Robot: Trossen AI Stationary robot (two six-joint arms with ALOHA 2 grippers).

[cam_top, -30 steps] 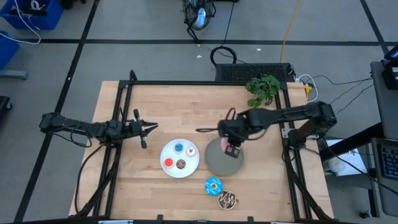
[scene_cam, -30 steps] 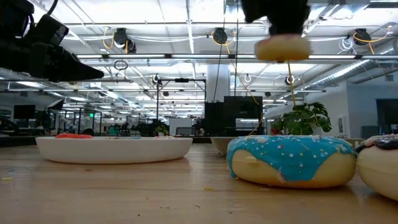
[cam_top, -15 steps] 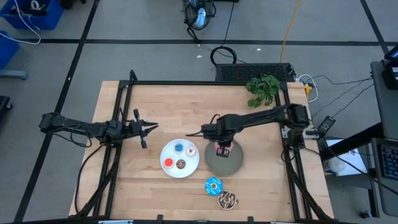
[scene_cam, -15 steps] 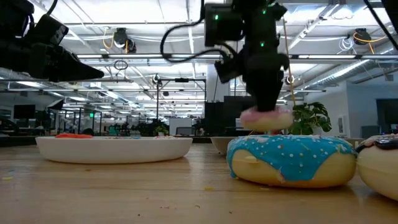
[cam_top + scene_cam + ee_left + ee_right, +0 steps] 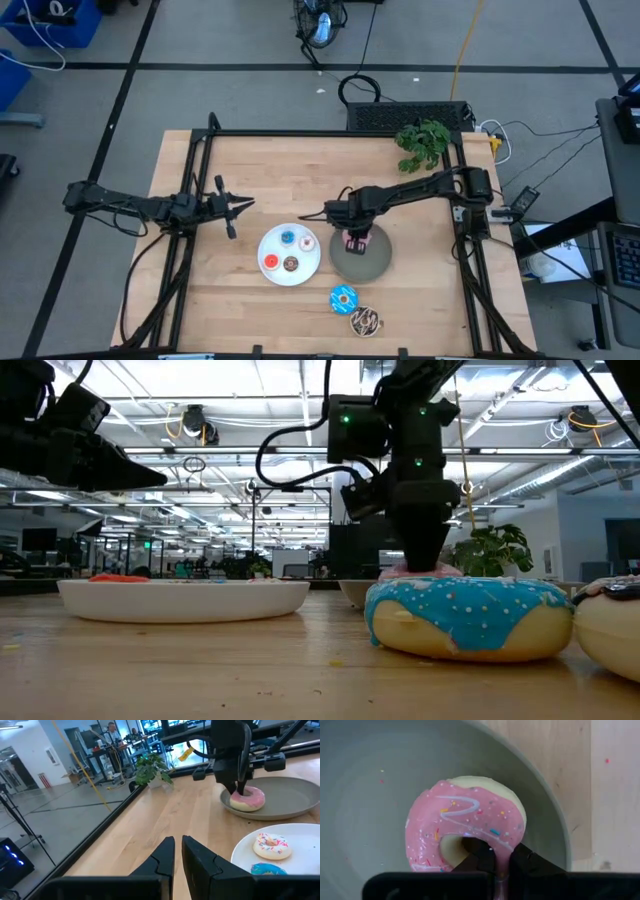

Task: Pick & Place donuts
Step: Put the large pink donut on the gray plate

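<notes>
A pink-iced donut lies in the grey plate, with my right gripper shut on it from above. It also shows in the left wrist view as the pink donut. The white plate carries four tiny donuts: blue, pale pink, red and brown. The blue-iced donut and the chocolate donut lie flat on the table near its near edge. My left gripper waits slightly open at the table's left, above the wood. My right gripper pinches the pink donut's ring wall on one side. One finger stands in the hole and the other outside the rim. The fingers point straight down from above. The donut's underside rests flat on the grey plate.
A green potted plant stands at the far right corner of the table. In the low view the blue-iced donut and the chocolate donut stand close in front, and the white plate lies to the left. Bare wood lies between the two arms.
My right gripper has come down from high above the table, shifting a little toward the left, and has kept its hold. The pink donut has gone from hanging clear in the air to resting in the grey plate.
</notes>
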